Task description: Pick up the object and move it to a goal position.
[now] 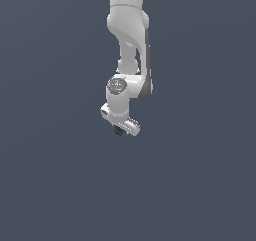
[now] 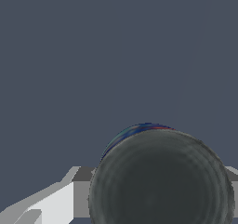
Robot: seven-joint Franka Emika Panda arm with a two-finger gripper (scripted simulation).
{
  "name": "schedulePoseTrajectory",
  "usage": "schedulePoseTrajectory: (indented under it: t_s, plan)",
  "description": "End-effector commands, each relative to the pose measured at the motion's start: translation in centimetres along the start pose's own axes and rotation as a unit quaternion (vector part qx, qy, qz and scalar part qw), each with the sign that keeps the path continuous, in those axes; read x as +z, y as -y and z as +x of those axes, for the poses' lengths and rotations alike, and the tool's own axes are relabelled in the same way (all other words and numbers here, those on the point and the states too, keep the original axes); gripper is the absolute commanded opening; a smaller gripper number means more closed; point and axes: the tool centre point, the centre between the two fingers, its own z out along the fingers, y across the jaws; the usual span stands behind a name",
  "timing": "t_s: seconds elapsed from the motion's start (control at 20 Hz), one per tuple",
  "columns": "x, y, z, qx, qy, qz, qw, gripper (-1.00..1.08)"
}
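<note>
The object (image 1: 118, 130) is a small round can with a dark grey flat end and a blue-red side, tucked just under the white hand of the arm in the exterior view. My gripper (image 1: 120, 130) points down and closes around it. In the wrist view the object (image 2: 160, 181) looms large and dark with a blue-red sheen along its rim. It fills the whole gap between the grey fingers (image 2: 81, 190), touching both sides. Most of the fingers are hidden by the can and by the white hand.
The white arm (image 1: 129, 40) comes down from the top of the exterior view. Around it there is only a flat, uniform dark grey-blue background, with no other objects or edges visible.
</note>
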Motion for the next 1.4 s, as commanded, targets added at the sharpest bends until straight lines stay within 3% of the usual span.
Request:
schedulePoseTrajectory:
  t_s: [0.0, 1.35]
  plan:
    - [-1.3, -0.5, 0.7, 0.001, -0.001, 0.0, 1.0, -1.0]
    - [-24.3, -9.5, 14.0, 0.001, -0.001, 0.0, 1.0, -1.0]
